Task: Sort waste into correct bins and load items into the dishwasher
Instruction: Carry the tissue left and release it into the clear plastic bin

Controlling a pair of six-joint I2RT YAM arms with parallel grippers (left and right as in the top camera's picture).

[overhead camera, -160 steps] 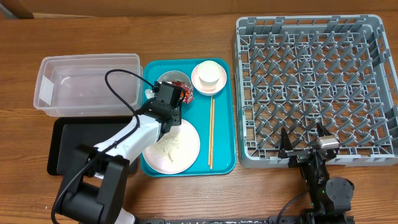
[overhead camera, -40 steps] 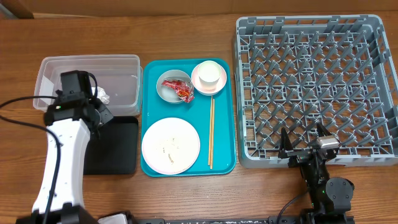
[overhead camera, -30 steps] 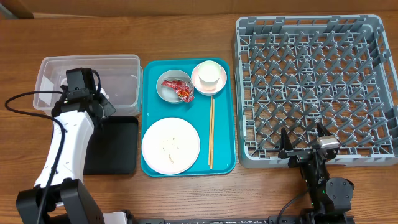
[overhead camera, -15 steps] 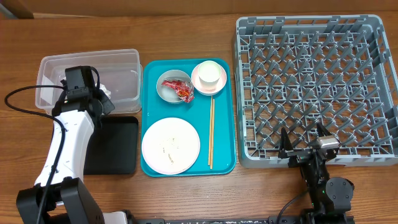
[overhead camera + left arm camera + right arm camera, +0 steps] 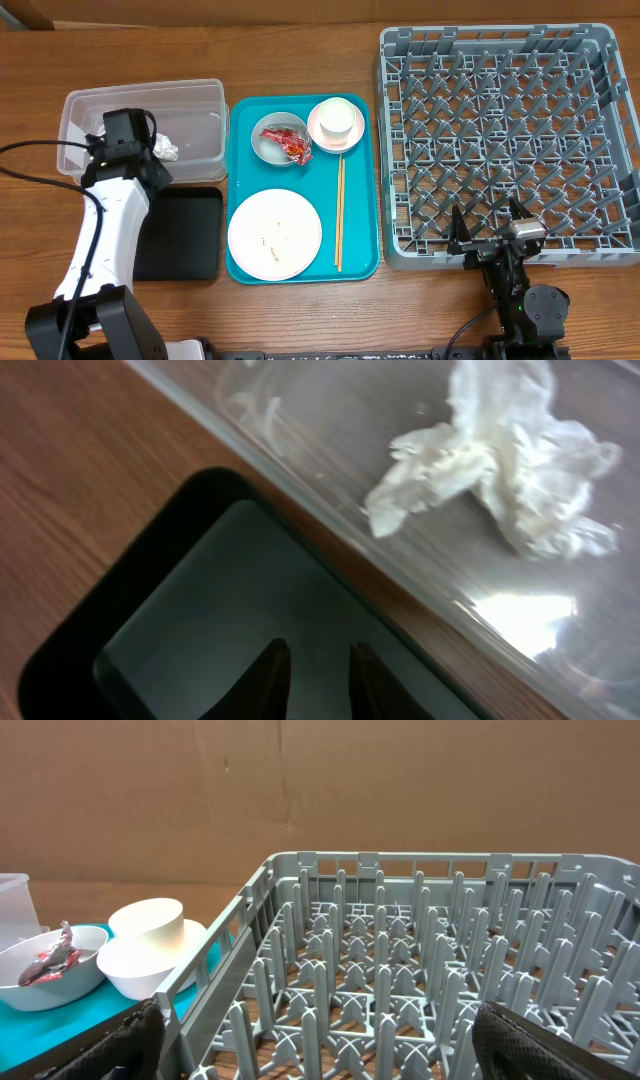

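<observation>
The crumpled white tissue (image 5: pixel 165 150) (image 5: pixel 500 455) lies loose inside the clear tub (image 5: pixel 140 95) (image 5: pixel 330 420). My left gripper (image 5: pixel 153 170) (image 5: pixel 315 660) hovers over the black tray (image 5: pixel 190 235) (image 5: pixel 200 620) by the tub's near wall, fingers slightly apart and empty. On the teal tray (image 5: pixel 365 200) sit the white plate (image 5: pixel 275 235) with rice grains, a bowl (image 5: pixel 272 140) holding the red wrapper (image 5: pixel 297 147), the cup (image 5: pixel 335 118) on its saucer, and chopsticks (image 5: pixel 339 210). My right gripper (image 5: pixel 490 235) (image 5: pixel 330 1040) stands wide open at the front edge of the dish rack (image 5: pixel 510 140) (image 5: pixel 400 970).
Bare wooden tabletop runs in front of the trays and the rack. In the right wrist view the cup (image 5: pixel 148 920) and the bowl (image 5: pixel 30 982) stand to the left of the rack's wall. A brown cardboard wall is behind the table.
My left gripper carried the tissue over the tub, opened and let it drop in, then drew back a little toward the black tray. The right arm has not moved.
</observation>
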